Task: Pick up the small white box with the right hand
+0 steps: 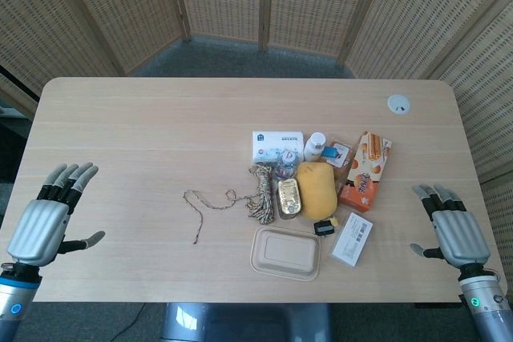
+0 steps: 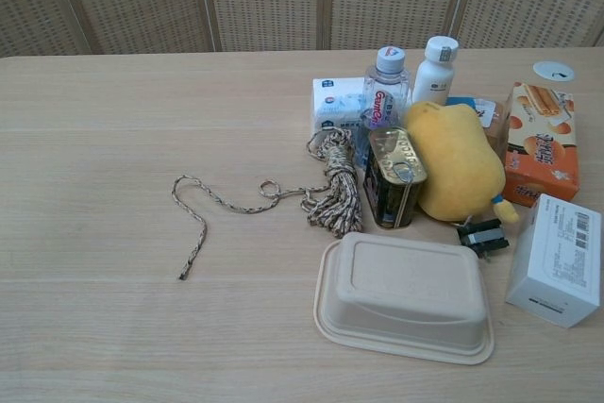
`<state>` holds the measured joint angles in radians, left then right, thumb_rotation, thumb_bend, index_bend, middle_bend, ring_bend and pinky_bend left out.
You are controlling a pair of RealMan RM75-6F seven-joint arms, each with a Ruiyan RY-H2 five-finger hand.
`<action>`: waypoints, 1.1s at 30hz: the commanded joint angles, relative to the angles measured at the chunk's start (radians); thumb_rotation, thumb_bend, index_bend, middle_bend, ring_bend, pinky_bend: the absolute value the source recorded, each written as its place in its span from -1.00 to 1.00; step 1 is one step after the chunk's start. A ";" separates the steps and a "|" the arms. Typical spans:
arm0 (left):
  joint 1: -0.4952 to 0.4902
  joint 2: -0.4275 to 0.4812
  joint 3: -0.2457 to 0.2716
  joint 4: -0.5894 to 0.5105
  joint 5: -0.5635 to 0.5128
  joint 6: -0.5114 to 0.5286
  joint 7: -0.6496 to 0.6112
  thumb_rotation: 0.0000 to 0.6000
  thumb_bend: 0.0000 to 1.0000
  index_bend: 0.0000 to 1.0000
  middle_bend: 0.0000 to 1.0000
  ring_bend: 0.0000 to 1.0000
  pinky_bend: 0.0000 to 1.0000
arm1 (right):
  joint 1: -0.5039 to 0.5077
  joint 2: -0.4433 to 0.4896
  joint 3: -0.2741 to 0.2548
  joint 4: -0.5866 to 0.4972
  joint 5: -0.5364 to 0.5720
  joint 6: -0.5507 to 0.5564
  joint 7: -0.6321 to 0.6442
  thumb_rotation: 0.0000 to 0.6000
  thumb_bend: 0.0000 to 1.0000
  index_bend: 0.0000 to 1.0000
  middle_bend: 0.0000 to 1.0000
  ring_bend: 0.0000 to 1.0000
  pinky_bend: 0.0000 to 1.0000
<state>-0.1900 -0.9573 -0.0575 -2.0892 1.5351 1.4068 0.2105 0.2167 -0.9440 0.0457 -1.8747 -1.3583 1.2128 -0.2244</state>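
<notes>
The small white box (image 1: 353, 239) with a barcode label lies flat near the table's front edge, right of the beige clamshell container (image 1: 285, 252); in the chest view the small white box (image 2: 557, 259) sits at the far right. My right hand (image 1: 451, 228) hovers open over the table's right edge, well right of the box, fingers spread. Over the front left corner, my left hand (image 1: 46, 220) is open too. Neither hand shows in the chest view.
A cluster sits beside the box: black clip (image 1: 324, 227), yellow plush (image 1: 316, 189), tin can (image 1: 288, 197), orange snack box (image 1: 365, 170), rope (image 1: 240, 197), water bottle (image 2: 383, 96), white bottle (image 1: 315, 146), tissue pack (image 1: 276, 146). A white disc (image 1: 398, 102) lies far right.
</notes>
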 commanded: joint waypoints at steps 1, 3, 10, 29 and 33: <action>-0.017 0.005 -0.012 -0.011 0.003 -0.014 0.013 1.00 -0.69 -1.00 -1.00 -1.00 -1.00 | 0.015 0.027 -0.033 -0.011 -0.035 -0.043 -0.024 1.00 -0.67 -1.00 -1.00 -1.00 -1.00; -0.029 0.008 -0.021 -0.021 0.002 -0.023 0.023 1.00 -0.69 -1.00 -1.00 -1.00 -1.00 | 0.023 0.031 -0.047 -0.015 -0.050 -0.065 -0.034 1.00 -0.52 -1.00 -1.00 -1.00 -1.00; -0.052 0.015 -0.032 -0.040 -0.013 -0.047 0.037 1.00 -0.69 -1.00 -1.00 -1.00 -1.00 | 0.050 0.000 -0.073 -0.009 -0.066 -0.126 -0.077 1.00 -0.05 -1.00 -1.00 -1.00 -1.00; -0.053 0.023 -0.029 -0.027 -0.032 -0.045 0.004 1.00 -0.69 -1.00 -1.00 -1.00 -1.00 | 0.181 -0.073 -0.098 -0.045 0.062 -0.309 -0.383 1.00 0.20 -1.00 -1.00 -1.00 -1.00; -0.057 0.019 -0.028 -0.019 -0.035 -0.050 -0.004 1.00 -0.69 -1.00 -1.00 -1.00 -1.00 | 0.214 -0.096 -0.103 -0.054 0.100 -0.339 -0.445 1.00 0.18 -1.00 -1.00 -1.00 -1.00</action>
<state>-0.2459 -0.9373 -0.0857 -2.1095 1.5009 1.3575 0.2072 0.4145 -1.0270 -0.0539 -1.9224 -1.2764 0.8886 -0.6472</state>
